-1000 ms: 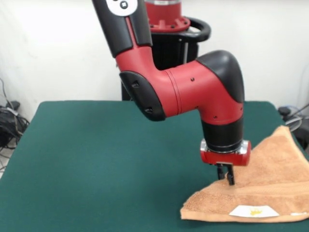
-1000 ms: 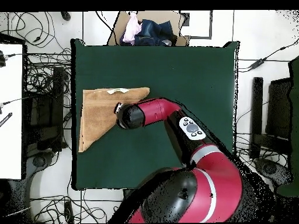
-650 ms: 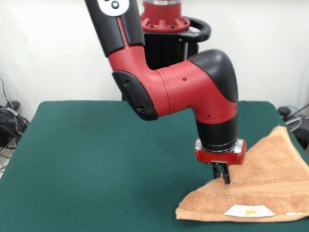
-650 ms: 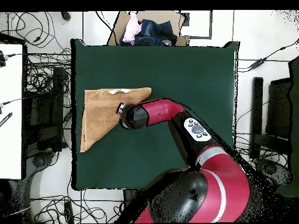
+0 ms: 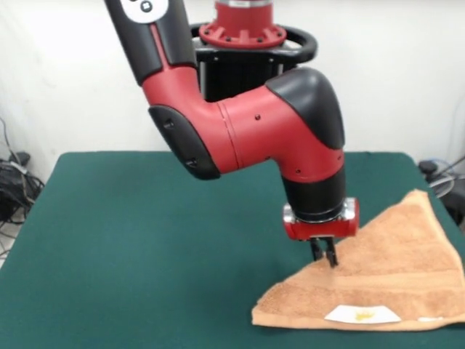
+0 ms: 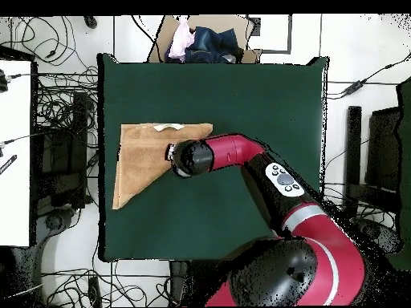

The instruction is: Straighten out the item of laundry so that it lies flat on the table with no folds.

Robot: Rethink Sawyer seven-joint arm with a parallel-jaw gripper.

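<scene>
Front view: the gripper [image 5: 325, 253] has its jaws drawn narrow on the diagonal folded edge of the towel [image 5: 396, 269], which lies as a triangle at one end of the counter [image 5: 131, 240], label side towards the camera. The doubled layer spreads away from the jaws towards that counter end, so unfolding means carrying the edge towards the open green. Since a second ago, arm and towel have shifted slightly inward
</scene>
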